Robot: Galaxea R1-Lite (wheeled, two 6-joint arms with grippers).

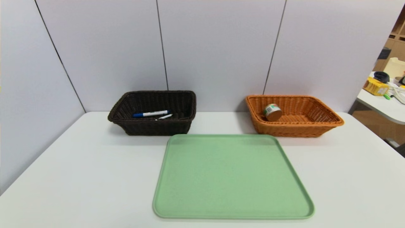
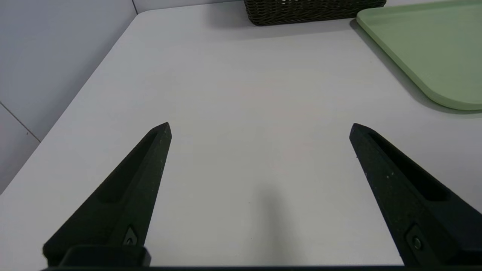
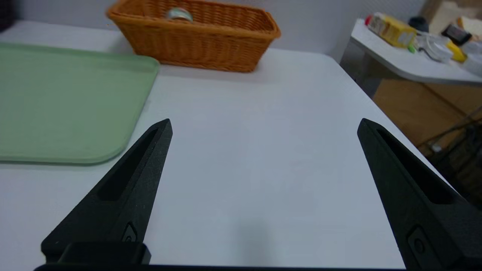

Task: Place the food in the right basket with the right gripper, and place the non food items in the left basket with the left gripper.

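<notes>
Two woven baskets are counted on the tabletop [image 1: 79, 164]: one dark brown basket [image 1: 152, 125] and one orange basket [image 1: 294, 128]. Two pens are seen in the dark one, a blue-capped marker [image 1: 151, 113] and a thin white pen [image 1: 165, 116], and one tin can [image 1: 272, 112] in the orange one. One green tray [image 1: 232, 177] is counted in front.

I see a big white table [image 1: 79, 177]. A flat green tray [image 1: 232, 177] lies on it, in the lower middle of my head view, with nothing on it. Pale gray wall panels [image 1: 215, 47] stand behind. At the far right edge there is a second white table [image 1: 384, 109] with a yellow box [image 1: 375, 86] on it.
</notes>
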